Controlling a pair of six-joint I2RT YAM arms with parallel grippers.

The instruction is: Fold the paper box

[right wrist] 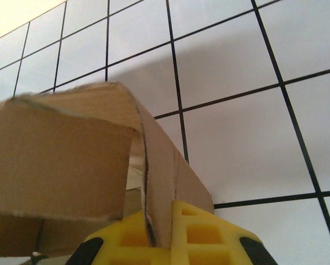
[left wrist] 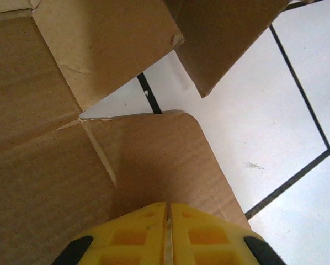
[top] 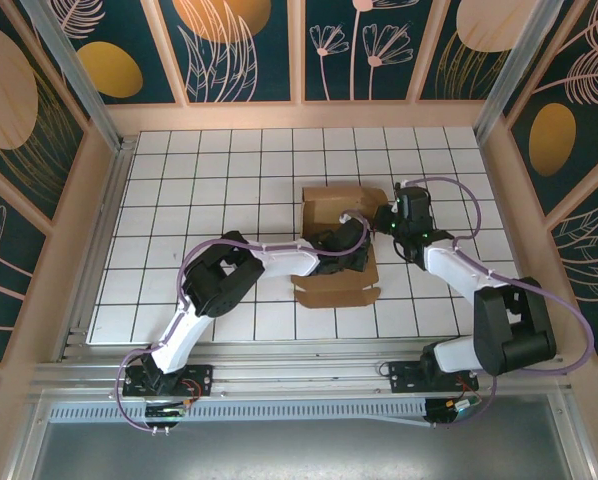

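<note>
Two pincers meet at the paper box [top: 331, 208], which lies partly folded on the tiled surface [top: 209, 180], right of centre. The right pincer [right wrist: 160, 223] pinches one raised panel of it. The left pincer [left wrist: 168, 215] is pressed together over a rounded flap [left wrist: 165, 160].

The paper box [top: 334, 205] lies mid-tabletop [top: 179, 200], the left gripper [top: 363, 263] at its near right, the right gripper [top: 389, 221] at its far right.
</note>
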